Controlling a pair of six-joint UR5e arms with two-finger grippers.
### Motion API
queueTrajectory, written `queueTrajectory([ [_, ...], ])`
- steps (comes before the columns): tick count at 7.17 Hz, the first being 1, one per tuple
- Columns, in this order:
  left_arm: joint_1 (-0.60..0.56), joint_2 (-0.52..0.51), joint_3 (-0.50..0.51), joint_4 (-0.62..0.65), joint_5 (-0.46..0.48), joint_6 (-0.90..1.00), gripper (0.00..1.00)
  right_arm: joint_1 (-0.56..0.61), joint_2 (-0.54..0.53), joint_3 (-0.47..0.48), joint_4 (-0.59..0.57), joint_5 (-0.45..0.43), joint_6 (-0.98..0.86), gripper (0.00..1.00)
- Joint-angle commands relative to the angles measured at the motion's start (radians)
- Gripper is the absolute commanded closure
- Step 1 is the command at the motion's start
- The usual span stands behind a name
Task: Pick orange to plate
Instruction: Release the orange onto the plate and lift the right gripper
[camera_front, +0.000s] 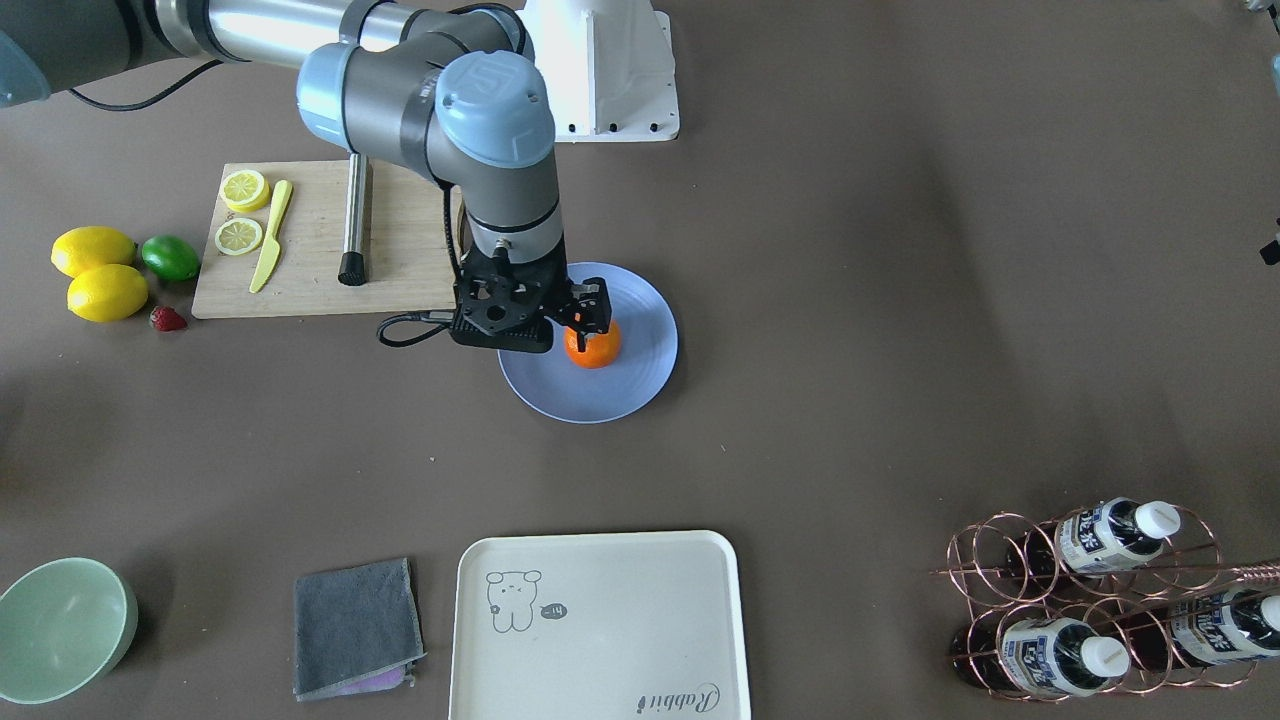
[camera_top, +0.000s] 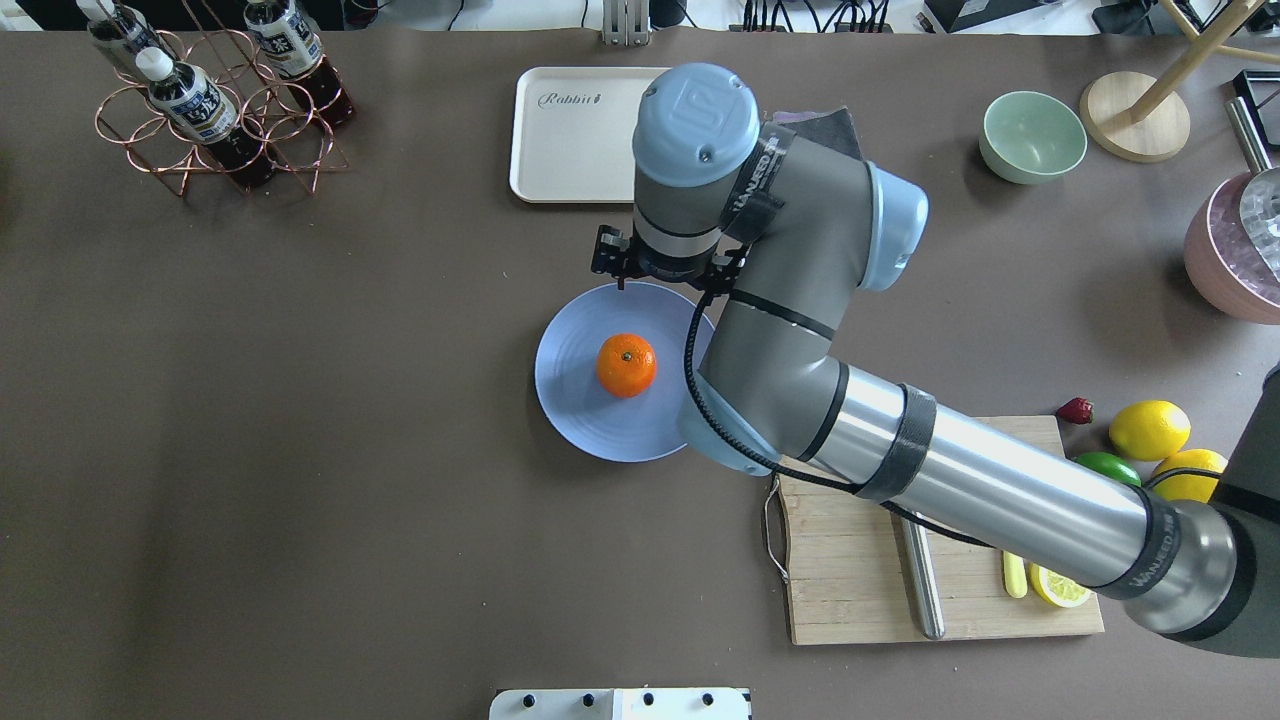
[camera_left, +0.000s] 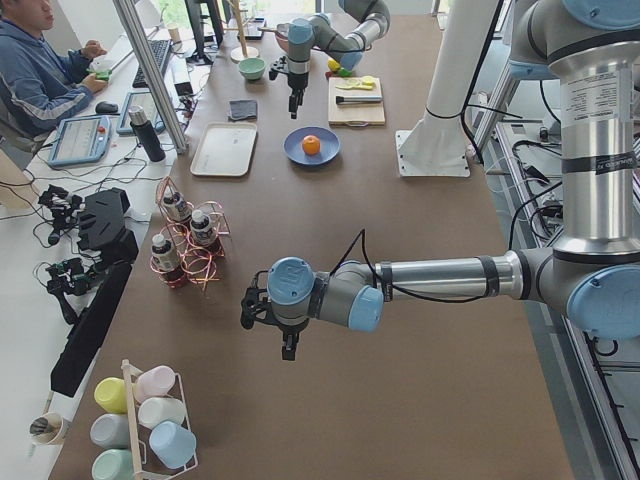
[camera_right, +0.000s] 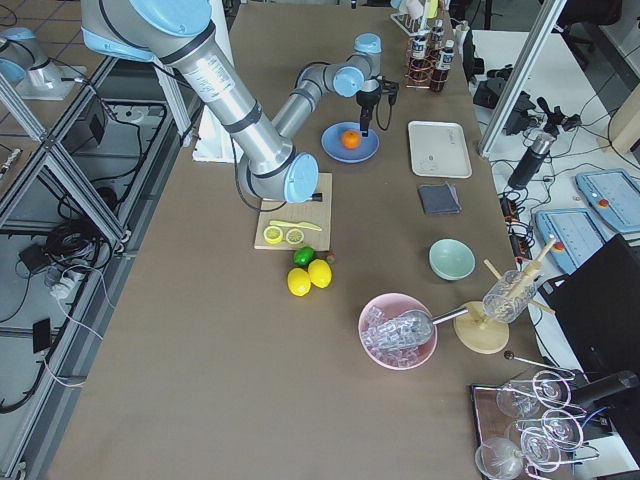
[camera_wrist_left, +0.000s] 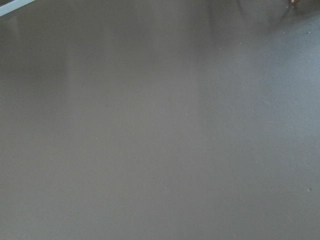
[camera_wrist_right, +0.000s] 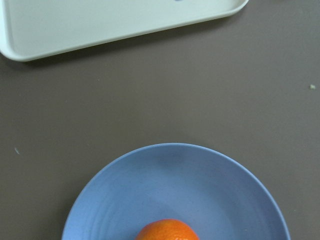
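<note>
The orange (camera_front: 593, 347) (camera_top: 627, 365) rests near the middle of the light-blue plate (camera_front: 600, 398) (camera_top: 575, 400), free of any grip. My right gripper (camera_front: 590, 318) hangs raised above the plate's tray-side part, open and empty. None of its fingers show in the right wrist view, which looks down on the plate (camera_wrist_right: 175, 175) with the orange (camera_wrist_right: 167, 231) at the bottom edge. My left gripper (camera_left: 288, 348) hovers low over bare table far from the plate. I cannot tell whether it is open or shut; its wrist view shows only tabletop.
A cream tray (camera_front: 600, 620) lies beyond the plate, with a grey cloth (camera_front: 355, 625) and a green bowl (camera_front: 60, 625) beside it. A cutting board (camera_front: 310, 275) holds lemon slices, a knife and a steel tool. Lemons (camera_front: 95, 270) and a bottle rack (camera_front: 1090, 600) stand further off.
</note>
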Motion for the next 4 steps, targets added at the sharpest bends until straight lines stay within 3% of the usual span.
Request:
queueTrajectory([
  [1,-0.009,-0.005,-0.005,0.151,0.008,0.110,0.02,0.152,-0.155,0.084,-0.020,0.089,-0.247,0.00],
  [4,-0.051,-0.021,-0.008,0.205,0.034,0.196,0.02,0.384,-0.484,0.202,-0.009,0.190,-0.718,0.00],
])
